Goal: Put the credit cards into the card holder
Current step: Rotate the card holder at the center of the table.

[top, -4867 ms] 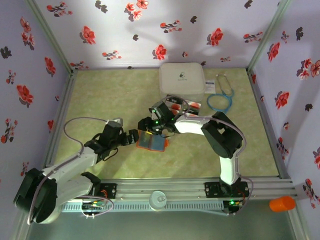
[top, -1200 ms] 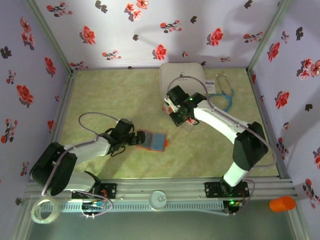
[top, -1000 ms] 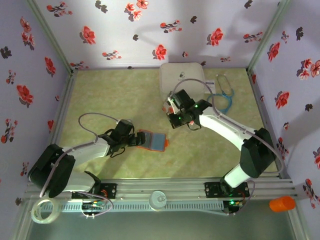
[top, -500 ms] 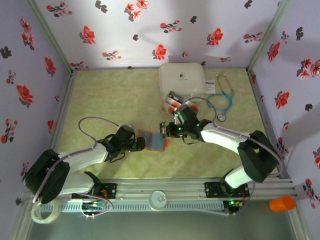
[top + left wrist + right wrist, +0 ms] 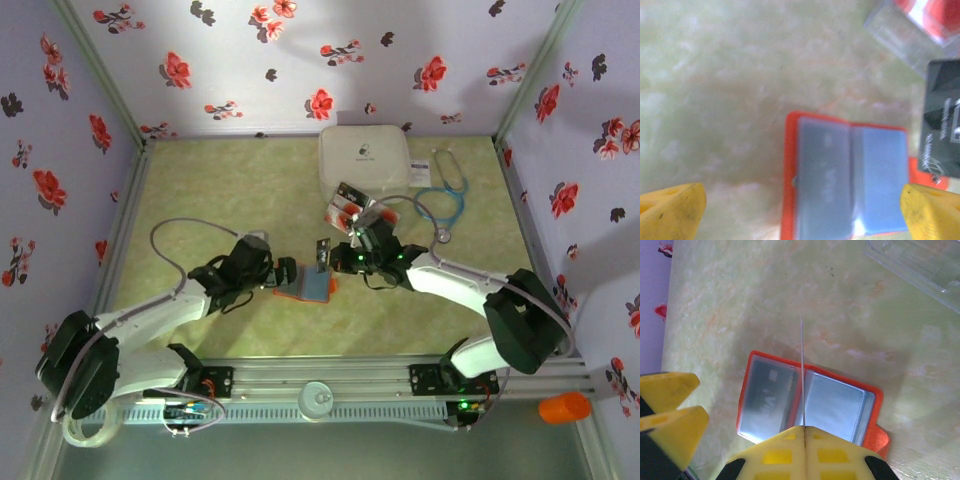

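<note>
The orange card holder (image 5: 308, 286) lies open on the green mat, its grey-blue pockets facing up (image 5: 840, 405). One card shows through its left pocket (image 5: 767, 397). My right gripper (image 5: 333, 256) is shut on a credit card (image 5: 322, 252), held upright just above the holder's fold; it appears edge-on (image 5: 802, 365) in the right wrist view. My left gripper (image 5: 284, 272) is open at the holder's left edge, its yellow fingertips (image 5: 670, 210) spread wide with the holder (image 5: 850, 180) between and beyond them. More credit cards (image 5: 347, 203) lie in front of the white case.
A big white rounded case (image 5: 364, 158) stands at the back, with a stethoscope (image 5: 445, 195) to its right. A clear plastic tray (image 5: 920, 265) lies near the cards. An orange cylinder (image 5: 565, 407) and a tape roll (image 5: 85, 425) sit beyond the front rail.
My right arm swung from the cards by the white case down and left to the holder, carrying one card. The left gripper stayed at the holder's left edge.
</note>
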